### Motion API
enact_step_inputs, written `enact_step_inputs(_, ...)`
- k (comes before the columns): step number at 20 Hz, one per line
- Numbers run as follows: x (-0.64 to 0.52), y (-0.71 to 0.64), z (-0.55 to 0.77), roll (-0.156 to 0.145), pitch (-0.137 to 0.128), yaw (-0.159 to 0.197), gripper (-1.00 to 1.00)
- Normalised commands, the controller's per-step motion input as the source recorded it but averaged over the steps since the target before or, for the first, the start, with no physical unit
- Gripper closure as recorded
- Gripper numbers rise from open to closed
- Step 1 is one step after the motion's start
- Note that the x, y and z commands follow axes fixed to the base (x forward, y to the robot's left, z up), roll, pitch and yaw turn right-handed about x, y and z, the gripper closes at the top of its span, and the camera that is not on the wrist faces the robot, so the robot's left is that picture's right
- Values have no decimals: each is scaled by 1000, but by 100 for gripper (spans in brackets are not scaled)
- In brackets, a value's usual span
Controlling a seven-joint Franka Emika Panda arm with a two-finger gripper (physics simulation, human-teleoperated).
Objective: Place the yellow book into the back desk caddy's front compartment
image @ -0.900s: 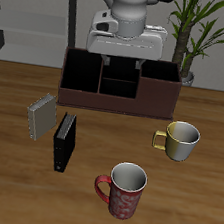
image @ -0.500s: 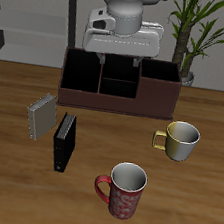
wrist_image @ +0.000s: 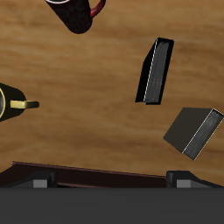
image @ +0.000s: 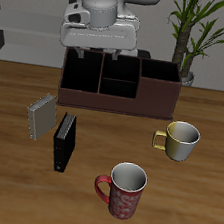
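Observation:
The yellow book (image: 39, 118) is a small grey-tan hardback standing tilted on the table, nearer the front than the caddy; it also shows in the wrist view (wrist_image: 193, 131). The back desk caddy (image: 118, 85) is a low dark brown organiser with black dividers at the table's back. Its front compartment (image: 118, 87) is the small middle cell and looks empty. My gripper (image: 96, 53) hangs above the caddy's back edge, jaws apart, holding nothing. Its fingertips (wrist_image: 39, 182) show in the wrist view over the caddy's rim (wrist_image: 105, 177).
A black book (image: 64, 142) stands beside the yellow book, nearer the front edge; it also shows in the wrist view (wrist_image: 156, 71). A yellow-green mug (image: 180, 141) and a red patterned mug (image: 123, 190) stand on the table. A potted plant (image: 192, 34) is behind the caddy.
My gripper and arm have moved sideways above the caddy, toward the side where the two books stand. Nothing on the table has moved.

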Motion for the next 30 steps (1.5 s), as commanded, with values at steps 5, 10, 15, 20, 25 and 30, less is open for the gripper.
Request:
enact_step_inputs(5,-48,-511,-33,-3,-13,40,-100)
enact_step_inputs(10,-27,-722,-6,-20,-18,3,-100)
enact_step_inputs(15,5,-484,56,-44,-30,-32,-100)
enact_step_inputs(20,130,-497,-50,-55,-35,-17,-100)
enact_step_inputs(25,114,-167,-123,18,-41,-48,-100)
enact_step_inputs(30,65,-24,-239,1,-30,-32,-100)
